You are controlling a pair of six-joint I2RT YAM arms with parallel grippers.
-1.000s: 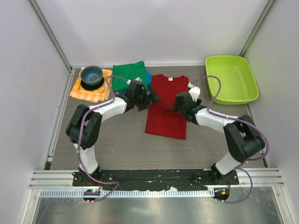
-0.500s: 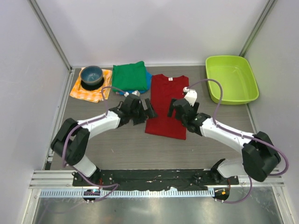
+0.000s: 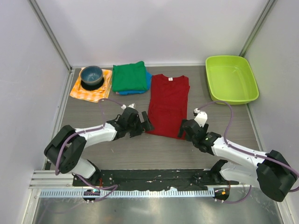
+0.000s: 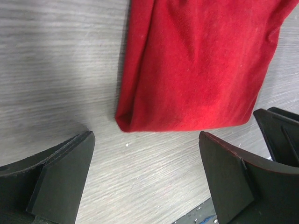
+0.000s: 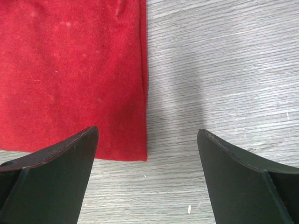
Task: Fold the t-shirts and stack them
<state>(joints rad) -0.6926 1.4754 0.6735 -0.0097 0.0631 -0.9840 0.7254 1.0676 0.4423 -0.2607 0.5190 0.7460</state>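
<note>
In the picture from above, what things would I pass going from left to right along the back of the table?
Dark blue round bowl, folded bright green cotton t-shirt, dark red cotton t-shirt, lime green plastic tub.

A grey wood-grain table (image 3: 140, 150) stands between plain white walls (image 3: 154, 28), evenly lit, an aluminium rail (image 3: 51, 178) along its near edge.

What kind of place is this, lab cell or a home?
Probably a lab robot cell, not a home: white panel walls box in the table, a metal rail runs along its near edge, and a red t-shirt lies staged.
</note>
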